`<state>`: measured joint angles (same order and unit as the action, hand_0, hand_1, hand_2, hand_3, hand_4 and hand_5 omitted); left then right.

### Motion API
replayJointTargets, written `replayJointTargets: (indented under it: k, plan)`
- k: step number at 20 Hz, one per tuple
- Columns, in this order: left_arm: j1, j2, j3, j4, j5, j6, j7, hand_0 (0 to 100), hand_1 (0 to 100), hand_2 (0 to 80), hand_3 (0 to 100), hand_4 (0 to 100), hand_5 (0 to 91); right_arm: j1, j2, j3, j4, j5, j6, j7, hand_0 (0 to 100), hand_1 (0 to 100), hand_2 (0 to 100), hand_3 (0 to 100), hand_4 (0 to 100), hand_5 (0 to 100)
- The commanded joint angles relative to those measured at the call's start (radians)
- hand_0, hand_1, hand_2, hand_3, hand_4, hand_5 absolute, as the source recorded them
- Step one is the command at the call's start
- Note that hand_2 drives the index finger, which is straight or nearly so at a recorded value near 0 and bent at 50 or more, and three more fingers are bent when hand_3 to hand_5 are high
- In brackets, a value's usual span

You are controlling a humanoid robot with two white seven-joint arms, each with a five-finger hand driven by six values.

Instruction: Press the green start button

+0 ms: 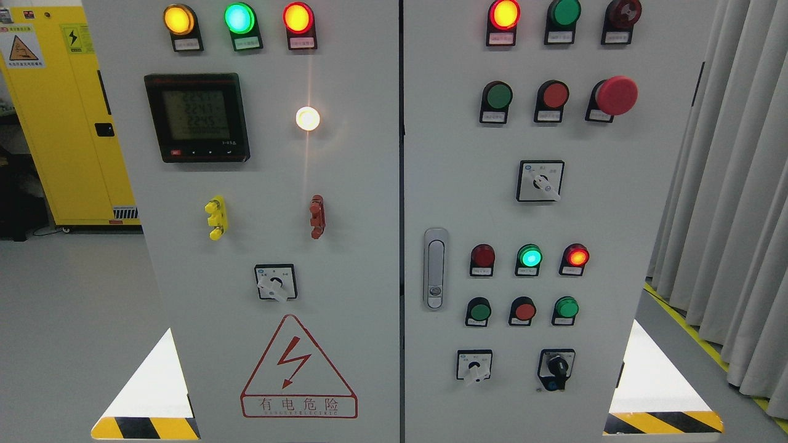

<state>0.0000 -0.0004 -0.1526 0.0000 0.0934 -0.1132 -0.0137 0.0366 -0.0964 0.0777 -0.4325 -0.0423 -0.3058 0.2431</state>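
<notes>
While neither of our hands is in view, so we cannot tell their fingers' state, we face a tall grey metal control cabinet (345, 184) with two doors. On its right door sits an unlit round green push button (497, 96), left of a round red push button (555, 95).

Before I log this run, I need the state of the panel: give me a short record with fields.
scene: grey cabinet, two doors
hands: neither in view
left door: meter, white lamp lit, warning triangle
right door, upper row: green button, red button, mushroom button
right door, lower rows: green lamp lit; more green buttons below
handle: door latch
task state: nothing touching any button
</notes>
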Motion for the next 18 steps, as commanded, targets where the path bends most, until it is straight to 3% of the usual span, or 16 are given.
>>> replayJointTargets:
  k: [1,4,7,14,18]
  plan:
    - [-0.025,-0.021,0.002,-0.028,0.0,-0.002,0.0,12,56,0.0,0,0,0.0,0.077,0.012,0.04,-0.435,0.021,0.002,-0.001,15,36,0,0,0,0]
    - [-0.023,-0.027,0.001,-0.028,0.0,-0.002,0.0,12,56,0.0,0,0,0.0,0.12,0.015,0.033,-0.598,0.038,0.023,-0.004,15,37,0,0,0,0]
    - [-0.023,-0.047,0.002,-0.028,0.0,-0.002,0.0,12,56,0.0,0,0,0.0,0.137,0.018,0.016,-0.77,0.038,0.102,-0.004,15,38,0,0,0,0]
    - [-0.021,-0.096,0.001,-0.026,0.0,0.0,0.0,12,56,0.0,0,0,0.0,0.132,0.007,0.005,-0.992,0.039,0.103,-0.001,15,39,0,0,0,0]
    - [-0.021,-0.102,0.001,-0.026,-0.001,-0.002,0.0,12,56,0.0,0,0,0.0,0.14,0.001,-0.003,-1.141,0.105,0.09,-0.001,14,42,0,9,7,0]
